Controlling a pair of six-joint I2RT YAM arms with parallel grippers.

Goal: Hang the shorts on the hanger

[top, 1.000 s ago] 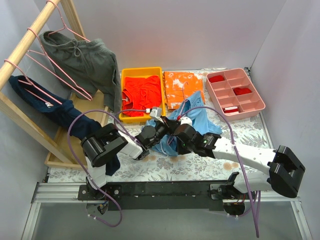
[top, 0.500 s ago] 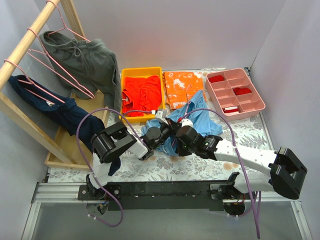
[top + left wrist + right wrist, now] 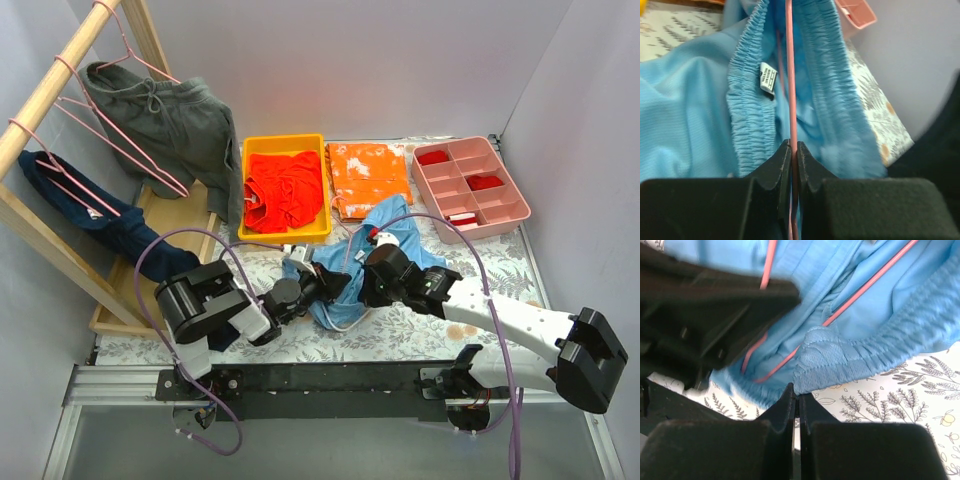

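Observation:
The light blue shorts [image 3: 398, 232] lie bunched on the floral table between my two arms. Their elastic waistband [image 3: 749, 125] and white label [image 3: 768, 79] fill the left wrist view. A pink hanger [image 3: 788, 75] wire runs through the waist opening. My left gripper [image 3: 794, 147] is shut on that wire; in the top view my left gripper [image 3: 303, 284] sits at the left edge of the shorts. My right gripper [image 3: 796, 390] is shut with a fold of the waistband [image 3: 827, 357] pinched at its tips, and hanger [image 3: 860, 290] wires cross the fabric behind. From above, my right gripper [image 3: 360, 288] is at the near edge of the shorts.
A yellow bin [image 3: 285, 140] of red-orange clothes, folded orange shorts [image 3: 368, 175] and a pink divided tray [image 3: 500, 215] stand at the back. The wooden rack [image 3: 55, 85] at left holds pink hangers [image 3: 110, 140], grey shorts [image 3: 165, 125] and a navy garment [image 3: 100, 215].
The left gripper has drawn nearer to the front edge, taking the hanger and the shorts' waist end with it. Both grippers stay shut.

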